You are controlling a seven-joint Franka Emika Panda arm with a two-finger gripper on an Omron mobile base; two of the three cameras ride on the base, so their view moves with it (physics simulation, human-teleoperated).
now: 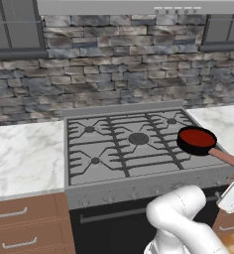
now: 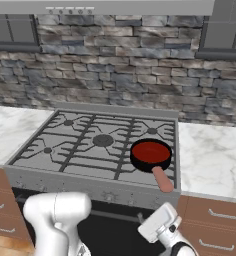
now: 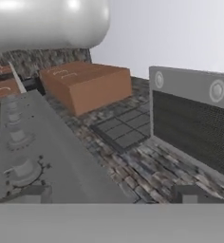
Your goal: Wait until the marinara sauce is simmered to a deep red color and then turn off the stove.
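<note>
Fingers are standing spread wide with nothing between them; you are seeing their two dark tips at the bottom corners of the hand view. Between and beyond them that rolled view is showing the stove's grey front panel with its knobs running up the left side, a stone wall across the middle, a brown cabinet in the upper middle, and a grey hood with a dark mesh face at the right.

You are finding the stove in the middle of the left base view, with its black oven door below. The sauce is sitting as a red disc inside a small black skillet on the burner at the centre right of that frame, and the skillet's reddish handle is pointing toward the lower right edge. In the right base view the sauce is lying just right of the frame's centre, on the front right burner, with the handle reaching down past the stove's front edge.

The arm is bending low in front of the oven door, at the lower right of the left base view. The hand is hanging below the stove's front edge, at the bottom of the right base view, well apart from the skillet.

White marble tabletop is flanking the stove on both sides.
</note>
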